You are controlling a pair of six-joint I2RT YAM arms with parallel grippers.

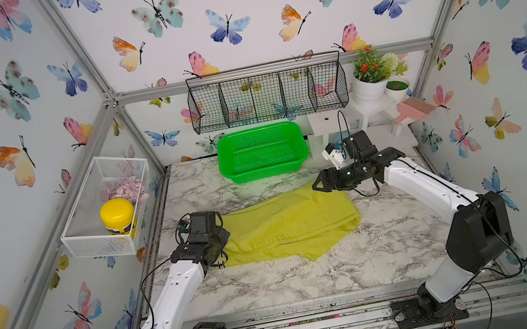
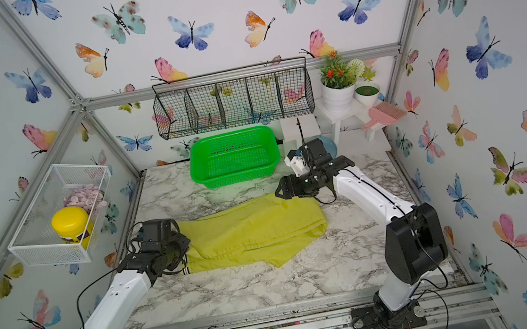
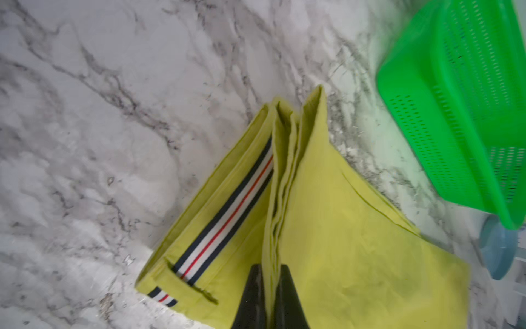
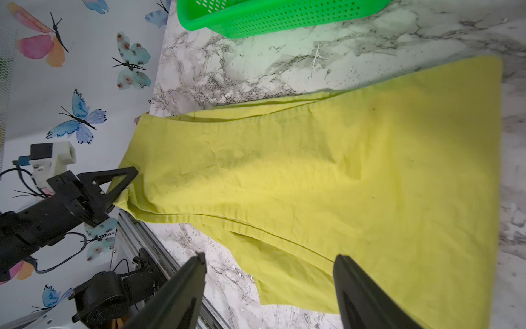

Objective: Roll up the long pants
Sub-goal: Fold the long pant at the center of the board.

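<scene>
Yellow-green long pants (image 1: 287, 227) lie folded flat mid-tabletop (image 1: 275, 280), reaching toward its left edge. The left gripper (image 3: 271, 280) pinches stacked fabric layers beside the striped waistband. The right gripper (image 4: 270, 257) hangs, jaws wide, above the pants' back right corner.

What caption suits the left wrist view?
Left pincer shut on the pants' layered edge, over the marble table, basket nearby.
</scene>
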